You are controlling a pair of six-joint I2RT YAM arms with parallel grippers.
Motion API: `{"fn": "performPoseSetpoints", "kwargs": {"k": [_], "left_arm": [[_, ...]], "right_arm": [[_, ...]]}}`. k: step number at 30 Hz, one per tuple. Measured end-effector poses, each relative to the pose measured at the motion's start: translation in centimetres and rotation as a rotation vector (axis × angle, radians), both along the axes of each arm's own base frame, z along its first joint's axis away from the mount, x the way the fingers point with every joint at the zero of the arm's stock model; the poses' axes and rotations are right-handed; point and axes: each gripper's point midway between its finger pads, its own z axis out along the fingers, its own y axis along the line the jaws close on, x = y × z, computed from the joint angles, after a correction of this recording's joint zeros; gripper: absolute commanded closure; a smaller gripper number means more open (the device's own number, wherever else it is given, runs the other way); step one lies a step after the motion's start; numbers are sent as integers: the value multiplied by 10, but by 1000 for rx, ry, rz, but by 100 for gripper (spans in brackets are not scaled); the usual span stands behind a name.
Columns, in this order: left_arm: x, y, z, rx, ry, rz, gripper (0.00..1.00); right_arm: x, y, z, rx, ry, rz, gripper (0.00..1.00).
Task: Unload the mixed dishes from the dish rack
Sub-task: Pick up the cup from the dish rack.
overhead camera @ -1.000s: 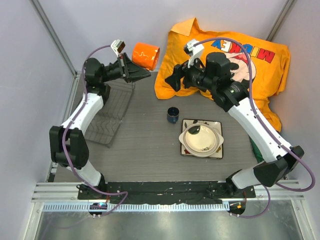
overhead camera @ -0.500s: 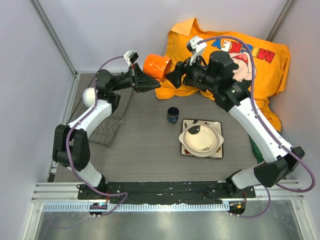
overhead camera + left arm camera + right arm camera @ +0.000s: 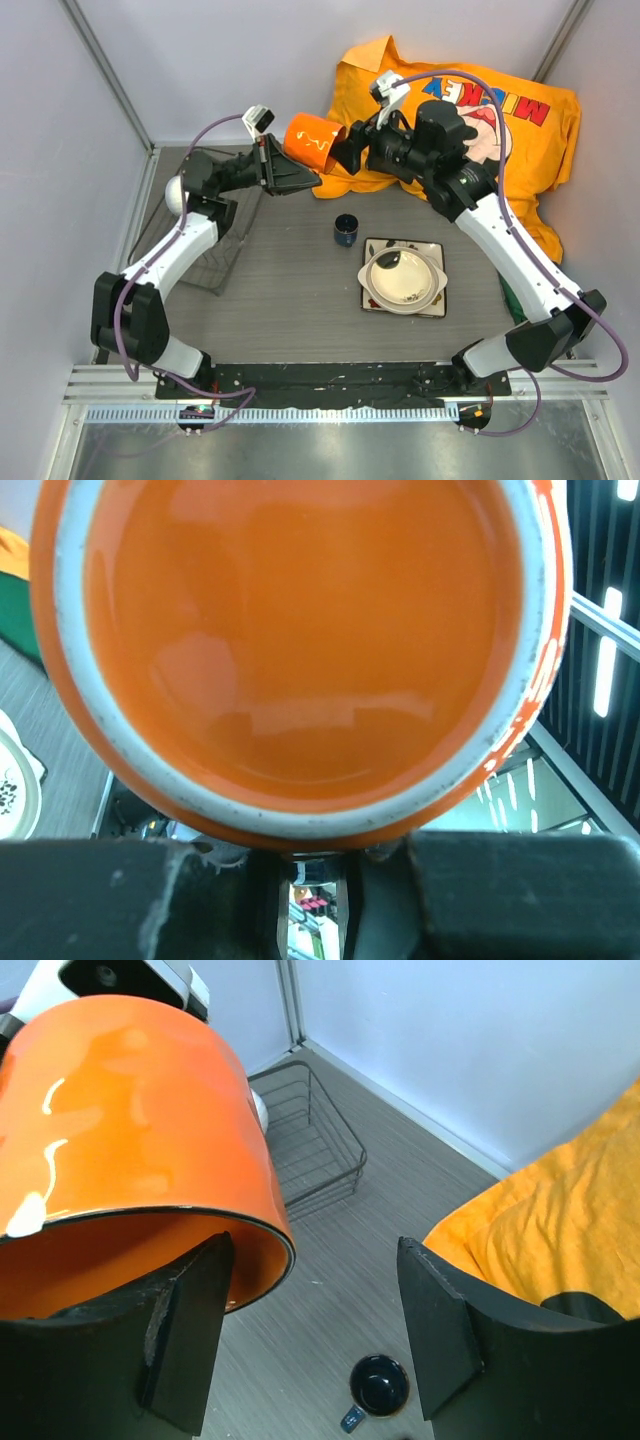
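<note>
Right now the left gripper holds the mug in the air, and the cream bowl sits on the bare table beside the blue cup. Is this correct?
No. The bowl sits on the plate, not on the bare table; the top view shows it. The left gripper does hold the mug in the air, and the cup stands beside.

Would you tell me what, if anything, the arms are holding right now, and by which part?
The left gripper holds the orange mug by its handle, the exact contact hidden; the open right gripper holds nothing.
</note>
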Motion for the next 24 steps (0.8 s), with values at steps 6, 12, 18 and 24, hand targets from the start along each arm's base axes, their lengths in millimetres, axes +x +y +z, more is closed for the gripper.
{"fn": "performPoseSetpoints", "kwargs": {"k": [6, 12, 18, 24], "left_arm": [[-9, -4, -4, 6, -26, -5, 100], [-4, -9, -8, 7, -11, 19, 100], [-1, -9, -9, 8, 2, 32, 100], [-2, -9, -6, -3, 13, 33, 83]], "right_arm": [[1, 5, 8, 12, -13, 21, 39], [2, 12, 2, 17, 14, 53, 63], [-2, 20, 3, 39, 34, 99, 87], [-5, 21, 12, 58, 6, 148, 99]]}}
